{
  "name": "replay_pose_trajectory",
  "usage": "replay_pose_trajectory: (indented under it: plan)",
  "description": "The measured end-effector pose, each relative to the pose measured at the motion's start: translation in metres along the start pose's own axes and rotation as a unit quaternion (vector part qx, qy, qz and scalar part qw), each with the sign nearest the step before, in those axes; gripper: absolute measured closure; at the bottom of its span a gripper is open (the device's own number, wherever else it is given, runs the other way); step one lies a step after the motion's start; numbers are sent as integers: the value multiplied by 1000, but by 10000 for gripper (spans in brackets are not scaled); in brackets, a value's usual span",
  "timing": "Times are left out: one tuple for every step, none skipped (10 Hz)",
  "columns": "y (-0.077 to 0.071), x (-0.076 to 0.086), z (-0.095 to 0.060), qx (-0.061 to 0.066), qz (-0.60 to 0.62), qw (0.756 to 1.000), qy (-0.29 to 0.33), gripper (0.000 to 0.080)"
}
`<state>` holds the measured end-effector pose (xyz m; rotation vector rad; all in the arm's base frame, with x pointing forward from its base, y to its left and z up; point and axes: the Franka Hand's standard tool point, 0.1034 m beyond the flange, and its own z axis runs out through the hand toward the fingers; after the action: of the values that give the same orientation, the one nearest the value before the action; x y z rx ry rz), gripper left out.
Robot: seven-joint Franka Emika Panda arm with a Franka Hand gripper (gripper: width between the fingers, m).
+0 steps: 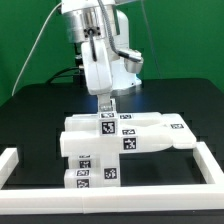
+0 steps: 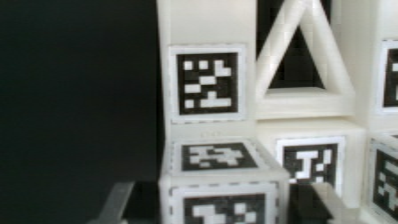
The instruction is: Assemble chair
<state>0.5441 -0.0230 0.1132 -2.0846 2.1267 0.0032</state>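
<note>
The chair parts (image 1: 125, 140) are white blocky pieces with black-and-white tags, clustered at the front of the black table. My gripper (image 1: 106, 104) comes down from above onto a small upright white block (image 1: 107, 120) at the cluster's back edge. In the wrist view this tagged block (image 2: 222, 190) sits between my two fingers, one finger (image 2: 128, 205) on each side, close against its faces. My gripper (image 2: 217, 205) looks shut on it. Beyond it stand a white bar with a tag (image 2: 210, 85) and an open white frame part (image 2: 311, 70).
A white rail (image 1: 20, 160) edges the black table on the exterior view's left, front and right (image 1: 208, 165). The chair cluster lies close to the front rail. Cables and the arm's base fill the back.
</note>
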Motion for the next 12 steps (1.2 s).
replay_pose_trajectory:
  plan:
    - [-1,-1,0,1,34,999,0,515]
    - [-1,-2,0,2,54,999,1,515]
    - [-1,-2,0,2,53,999,1,515]
    - [-1,-2,0,2,51,999,1,509]
    - [-1,-2,0,1,51,999,1,509]
    - [0,-2,1,1,51,999,1,312]
    - [0,-2,1,1,51,999,1,312]
    - [0,-2,1,0,51,999,1,181]
    - [0,-2,1,0,50,999,0,159]
    - [-1,-5,-10,-3,43,999,-12,159]
    - [-5,-7,-33,3,38,999,-31,151]
    - [-11,-7,-58,16,39,998,-48,151]
